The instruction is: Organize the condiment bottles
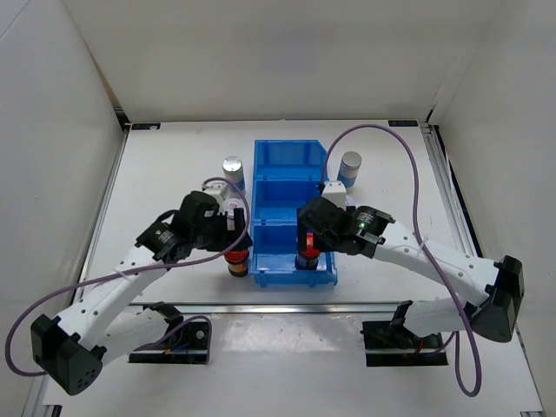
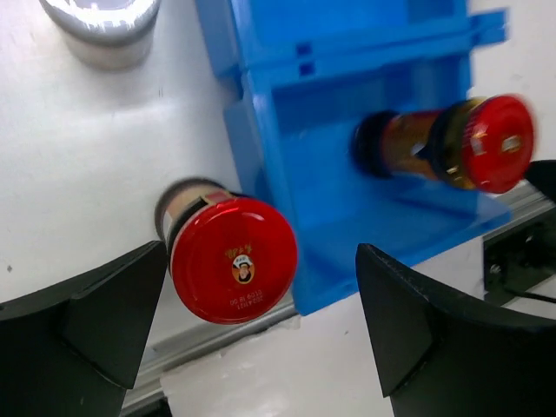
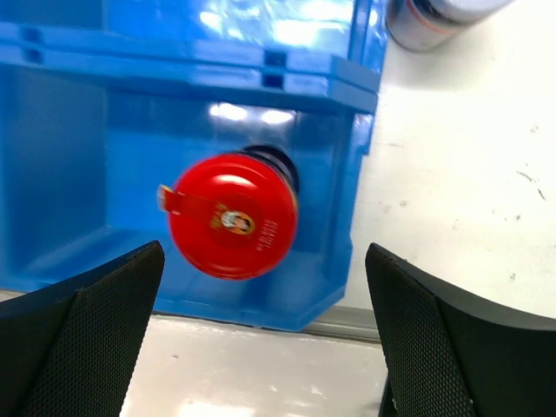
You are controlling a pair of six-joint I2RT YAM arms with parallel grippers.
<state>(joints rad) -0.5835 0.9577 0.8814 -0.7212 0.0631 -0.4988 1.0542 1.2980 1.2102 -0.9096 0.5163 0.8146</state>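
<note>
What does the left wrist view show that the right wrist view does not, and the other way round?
Only the left wrist view shows the red-lidded jar on the table, beside the blue bin, and a silver-lidded jar further off. Only the right wrist view shows a cylindrical bottle on the table at the bin's other side. Both show the blue bin and the red-lidded jar in the bin, in its end compartment.

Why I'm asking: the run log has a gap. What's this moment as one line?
left gripper: open over red-lidded jar beside blue bin | right gripper: open over binned red-lidded jar, near compartment
</note>
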